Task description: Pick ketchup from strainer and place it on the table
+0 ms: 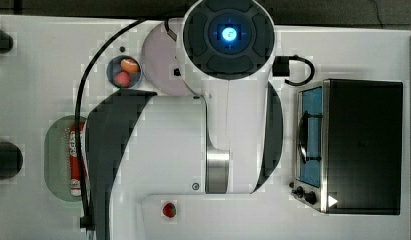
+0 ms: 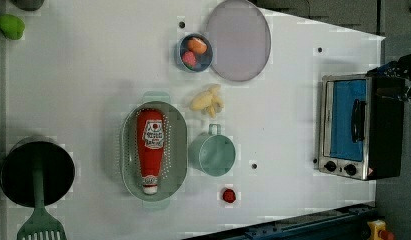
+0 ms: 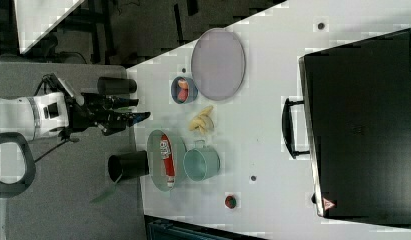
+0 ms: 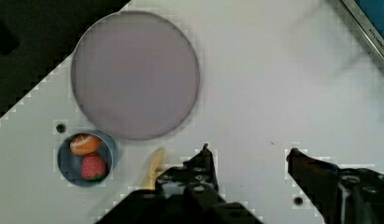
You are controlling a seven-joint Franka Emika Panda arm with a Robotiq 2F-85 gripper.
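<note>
The red ketchup (image 2: 150, 147) bottle lies lengthwise inside the pale green strainer (image 2: 178, 150), its white end toward the left view's bottom. Both also appear in the right view, ketchup (image 3: 166, 160) in strainer (image 3: 154, 162), and partly under the arm in the top view, ketchup (image 1: 76, 160) in strainer (image 1: 58, 155). My gripper (image 4: 249, 149) is open with nothing between its fingers, held well above the white table (image 2: 68, 90). In the right view the gripper (image 3: 136, 110) hangs off to the upper left of the strainer, apart from it.
A teal cup (image 2: 213, 152) touches the strainer's side, with bananas (image 2: 207, 100) beyond it. A small bowl of fruit (image 2: 195, 52) and a grey plate (image 2: 238, 40) sit further on. A toaster oven (image 2: 358, 127), a strawberry (image 2: 229, 195), a black pot (image 2: 37, 172) and a green spatula (image 2: 40, 222) ring the area.
</note>
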